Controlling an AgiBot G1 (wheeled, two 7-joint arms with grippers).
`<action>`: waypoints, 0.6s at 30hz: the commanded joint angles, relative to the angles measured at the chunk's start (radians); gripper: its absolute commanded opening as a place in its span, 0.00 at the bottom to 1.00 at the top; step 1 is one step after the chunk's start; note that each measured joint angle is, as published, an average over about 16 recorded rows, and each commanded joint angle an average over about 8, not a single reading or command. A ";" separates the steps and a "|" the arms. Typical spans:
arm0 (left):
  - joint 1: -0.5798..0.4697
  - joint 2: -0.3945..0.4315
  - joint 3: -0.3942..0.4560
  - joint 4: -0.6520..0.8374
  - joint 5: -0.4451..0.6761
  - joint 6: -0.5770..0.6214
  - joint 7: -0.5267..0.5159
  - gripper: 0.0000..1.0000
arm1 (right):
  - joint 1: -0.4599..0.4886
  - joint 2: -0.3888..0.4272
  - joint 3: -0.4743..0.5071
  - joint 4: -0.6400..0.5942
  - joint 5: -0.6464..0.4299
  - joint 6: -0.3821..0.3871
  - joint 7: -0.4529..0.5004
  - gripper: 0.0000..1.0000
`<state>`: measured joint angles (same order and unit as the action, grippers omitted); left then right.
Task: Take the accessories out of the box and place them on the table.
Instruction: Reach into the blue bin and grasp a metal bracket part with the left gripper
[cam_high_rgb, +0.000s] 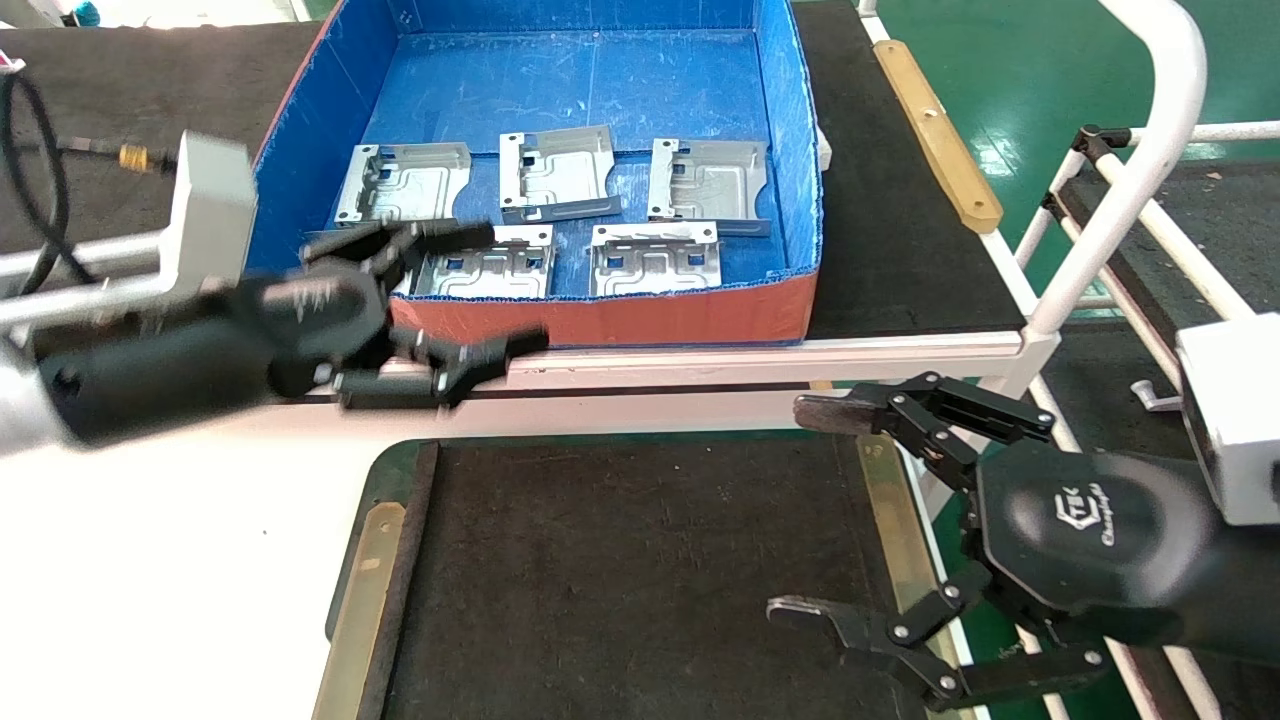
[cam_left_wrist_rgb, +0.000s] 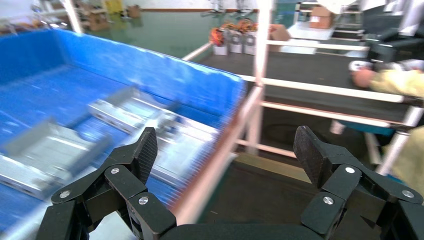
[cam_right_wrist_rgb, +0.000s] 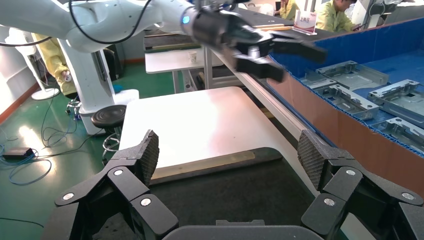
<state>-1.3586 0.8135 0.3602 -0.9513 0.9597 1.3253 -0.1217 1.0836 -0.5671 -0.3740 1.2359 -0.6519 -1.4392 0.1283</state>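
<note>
Left tool (cam_high_rgb: 495, 290) spread wide astride the box (cam_high_rgb: 640, 315) near wall; right tool (cam_high_rgb: 810, 510) likewise agape, parked over the table (cam_high_rgb: 620, 560).

Beyond the bench, glossy green floor (cam_high_rgb: 1010, 70) under a white tubular rail frame (cam_high_rgb: 1150, 150). Farther off, a black round stool (cam_right_wrist_rgb: 111, 116), loose cables (cam_right_wrist_rgb: 30, 165) and cardboard cartons (cam_left_wrist_rgb: 321, 17) beside a yellow-jacketed seated worker (cam_right_wrist_rgb: 336, 14).

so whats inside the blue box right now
Five silver plates are visible in the box: three in the back row and two in front. The open left gripper covers the near left corner, so anything lying there is hidden.
</note>
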 joint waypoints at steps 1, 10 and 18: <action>-0.038 0.026 0.008 0.046 0.025 -0.022 0.011 1.00 | 0.000 0.000 0.000 0.000 0.000 0.000 0.000 1.00; -0.182 0.113 0.035 0.267 0.113 -0.069 0.118 1.00 | 0.000 0.000 0.000 0.000 0.000 0.000 0.000 1.00; -0.295 0.189 0.058 0.481 0.175 -0.143 0.173 1.00 | 0.000 0.000 0.000 0.000 0.000 0.000 0.000 1.00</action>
<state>-1.6485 1.0029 0.4182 -0.4772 1.1329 1.1775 0.0464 1.0836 -0.5671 -0.3740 1.2359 -0.6519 -1.4392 0.1283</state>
